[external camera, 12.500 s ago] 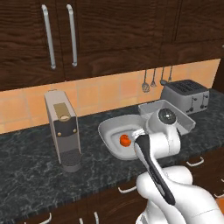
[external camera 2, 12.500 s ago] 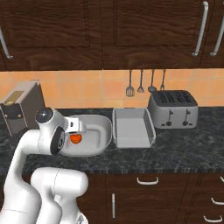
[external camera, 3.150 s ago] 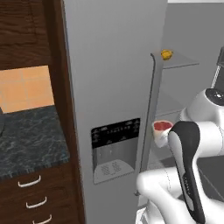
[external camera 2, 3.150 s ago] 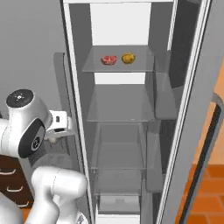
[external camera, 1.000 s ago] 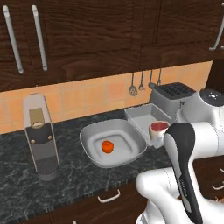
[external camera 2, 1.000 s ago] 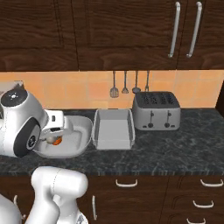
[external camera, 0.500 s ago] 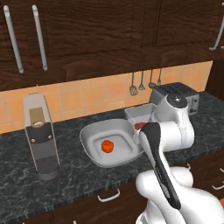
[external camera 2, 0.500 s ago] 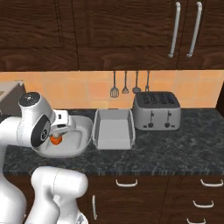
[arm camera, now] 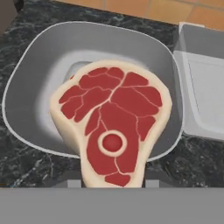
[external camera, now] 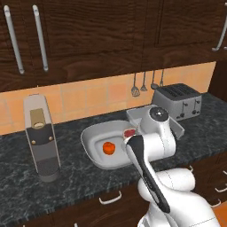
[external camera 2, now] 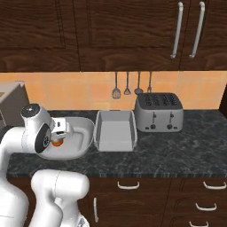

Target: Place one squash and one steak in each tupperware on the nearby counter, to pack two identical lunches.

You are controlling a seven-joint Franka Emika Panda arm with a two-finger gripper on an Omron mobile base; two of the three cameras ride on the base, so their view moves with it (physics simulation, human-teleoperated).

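Raw red steak slab with whitish fat rim (arm camera: 111,135), long axis running up the hand view, narrow end down between the jaws, broad end up. Jaws narrowly parted, clamped on that narrow end. White arm bent forward, hand tipped down over wide rounded pale grey container (external camera: 95,135) holding orange-red squash (external camera: 108,148) on dark speckled counter (external camera: 71,177).

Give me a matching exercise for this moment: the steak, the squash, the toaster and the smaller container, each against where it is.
1 steak
2 squash
3 toaster
4 smaller tupperware

a empty, beside the wide tupperware
b lying in the wide tupperware
c at the wall, under the hanging utensils
d held in the gripper above the wide tupperware

Pairs: 1-d, 2-b, 3-c, 4-a
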